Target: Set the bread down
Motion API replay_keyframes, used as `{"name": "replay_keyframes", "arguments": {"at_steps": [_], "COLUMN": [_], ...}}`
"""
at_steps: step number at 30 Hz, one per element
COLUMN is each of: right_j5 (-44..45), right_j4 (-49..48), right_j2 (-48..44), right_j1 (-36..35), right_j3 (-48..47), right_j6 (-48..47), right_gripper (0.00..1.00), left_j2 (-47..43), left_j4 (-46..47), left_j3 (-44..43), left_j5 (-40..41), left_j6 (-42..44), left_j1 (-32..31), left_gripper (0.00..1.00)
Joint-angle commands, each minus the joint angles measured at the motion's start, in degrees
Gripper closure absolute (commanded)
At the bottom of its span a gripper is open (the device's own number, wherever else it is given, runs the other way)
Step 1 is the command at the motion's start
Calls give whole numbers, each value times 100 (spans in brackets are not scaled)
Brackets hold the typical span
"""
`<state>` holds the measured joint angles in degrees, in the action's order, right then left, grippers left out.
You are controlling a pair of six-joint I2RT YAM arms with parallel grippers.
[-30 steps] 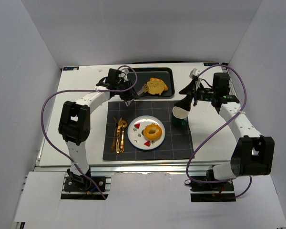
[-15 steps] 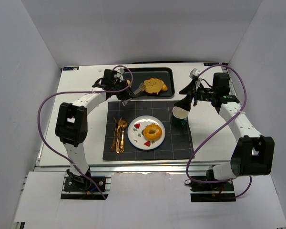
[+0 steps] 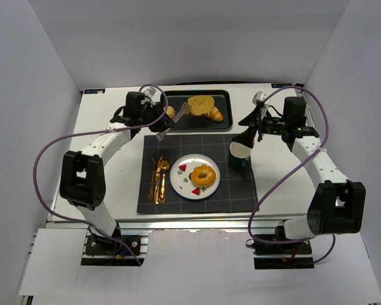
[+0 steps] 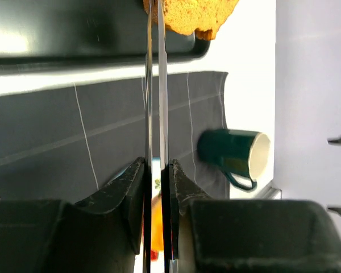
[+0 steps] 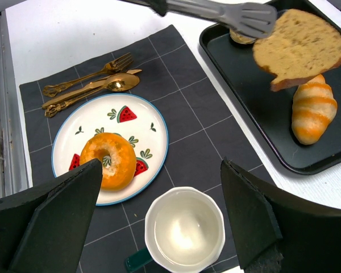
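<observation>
- Since a second ago the left gripper (image 4: 154,190) has swung toward the upper left of the top view. It has drawn the bread (image 3: 199,103) up and left across the tray (image 3: 225,99), and a croissant (image 3: 214,114) now shows where the slice was.
- The left gripper's fingers are squeezed nearly together on the tongs (image 4: 154,102). The two blades run side by side up the middle of the wrist view, almost touching.
- At the blade tips, by the top edge of that view, the bread is pinched by one edge. It hangs over the tray in the upper middle of the top view and seems clear of the tray floor.
- The bread is a flat golden-brown slice with speckled crumb, a darker crust and a ragged outline. It looks light, and stiff enough to keep its shape when held by one edge.
- The step looks like the carry: the slice is picked up and not yet set down.
- The next move calls for a steady squeeze while swinging toward the plate (image 5: 96,120) at centre frame, the likely spot. A doughnut (image 5: 125,165) already fills part of it, so the slice needs the free side. The grip should ease only once the slice rests.
- The right gripper (image 5: 162,176) has its jaws wide apart and holds nothing, above the mug (image 5: 184,230) at centre right of the top view.
</observation>
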<state>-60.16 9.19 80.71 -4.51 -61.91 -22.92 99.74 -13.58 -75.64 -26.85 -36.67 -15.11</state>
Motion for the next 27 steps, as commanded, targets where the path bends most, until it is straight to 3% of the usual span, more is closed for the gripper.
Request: {"name": "replay_keyframes", "arguments": {"at_steps": [1,7,16,27], "right_j5": [-48,-48,-118,-119], "right_j4": [-49,48,136,197], "right_j2": [-178,-222,-135,24], "right_j1": [38,38,38,38], "right_j3": [56,39,4,-181], "right_j6": [-46,-143,-222,-240], "right_gripper": [12,12,12,12], "left_j2": [-762,-2025,-4030,-4508], "left_j4": [163,-267,-2032,-3150], "left_j3": [347,1322,2412,2703], "left_j5": [-268,-373,-601,-927], "left_j6": [-174,-367,-473,-219], "left_j1": [-9,-18,-44,-246], "left_gripper": [100,100,100,100]}}
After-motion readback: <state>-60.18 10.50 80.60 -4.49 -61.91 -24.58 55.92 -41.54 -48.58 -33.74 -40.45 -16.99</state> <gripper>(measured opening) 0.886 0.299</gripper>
